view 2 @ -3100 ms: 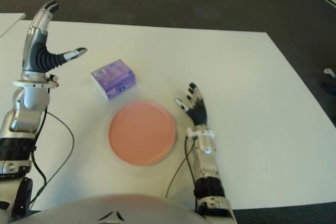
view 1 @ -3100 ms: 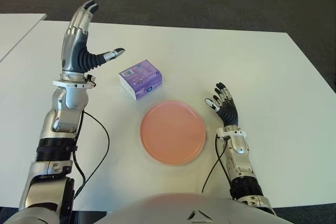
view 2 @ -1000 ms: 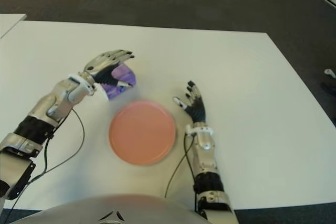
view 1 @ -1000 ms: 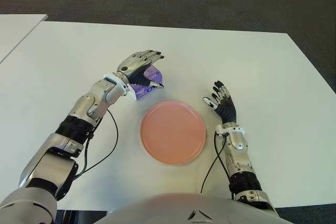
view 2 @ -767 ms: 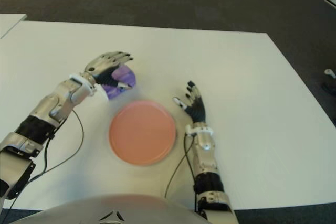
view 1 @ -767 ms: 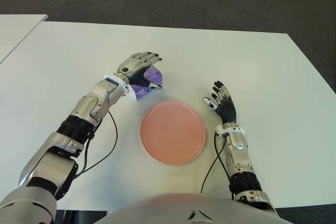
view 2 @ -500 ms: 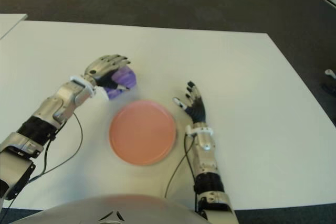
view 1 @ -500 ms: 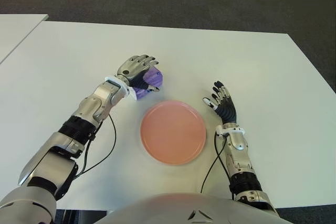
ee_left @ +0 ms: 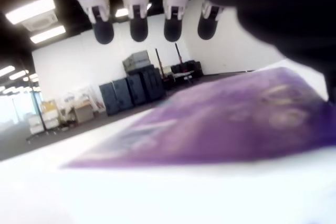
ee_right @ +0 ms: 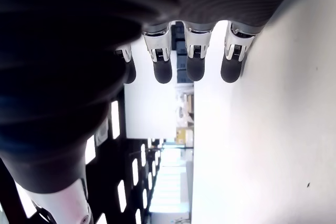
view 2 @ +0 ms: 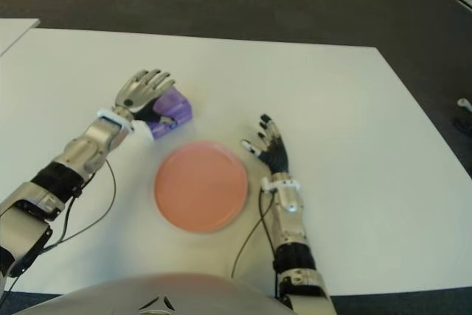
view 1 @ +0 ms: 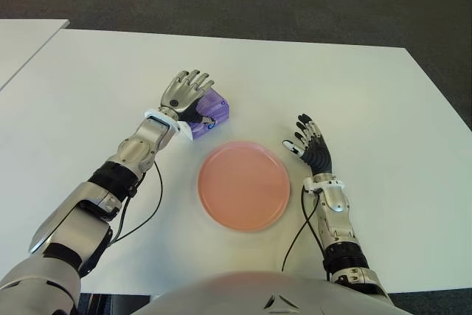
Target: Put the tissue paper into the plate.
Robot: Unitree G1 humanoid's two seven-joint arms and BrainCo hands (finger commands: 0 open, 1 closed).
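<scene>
Left hand [view 1: 184, 95] over the purple tissue pack [view 1: 209, 112], fingers spread — nothing gripped.

The tissue pack lies on the white table [view 1: 383, 101], just beyond the far-left rim of the pink plate [view 1: 243, 185] and outside it. The left hand's palm sits against the pack's left side; in the left wrist view its fingertips [ee_left: 137, 27] stand straight out above the purple top, not curled round it. The right hand [view 1: 313, 150] shows just right of the plate — fingers loosely spread, holding nothing.
</scene>
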